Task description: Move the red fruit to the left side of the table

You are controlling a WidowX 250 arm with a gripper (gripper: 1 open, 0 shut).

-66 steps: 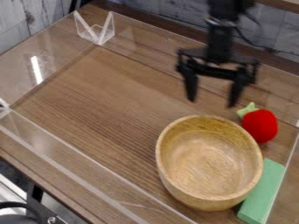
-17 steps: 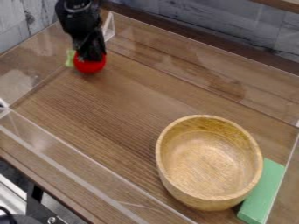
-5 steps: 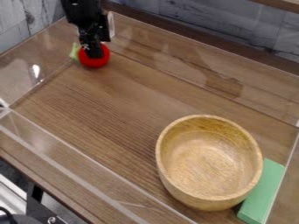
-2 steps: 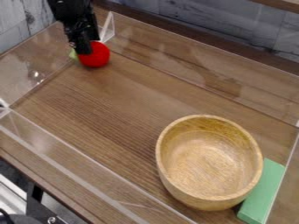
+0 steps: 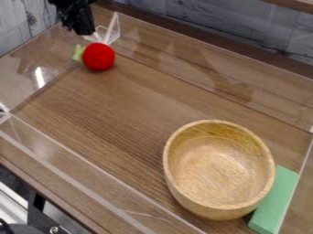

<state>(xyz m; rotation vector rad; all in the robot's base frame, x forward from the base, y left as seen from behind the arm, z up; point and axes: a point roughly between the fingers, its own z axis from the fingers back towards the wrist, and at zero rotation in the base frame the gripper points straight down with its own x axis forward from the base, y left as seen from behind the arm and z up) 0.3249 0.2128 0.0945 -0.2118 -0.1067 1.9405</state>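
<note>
The red fruit [image 5: 98,57], small and round with a bit of green at its left side, rests on the brown wood-grain table [image 5: 134,119] in the far left corner, near the clear wall. My gripper [image 5: 80,29] hangs above and slightly left of it at the top edge of the picture. Its dark fingers are shut with nothing between them, and they stand apart from the fruit.
A round light wooden bowl [image 5: 221,169] sits at the near right, with a flat light-green block [image 5: 279,203] beside it at the right edge. Low clear acrylic walls [image 5: 49,146] ring the tabletop.
The gripper has let go of the red fruit, risen and drifted left off it, and its fingers have closed. The fruit stays where it was set down.
</note>
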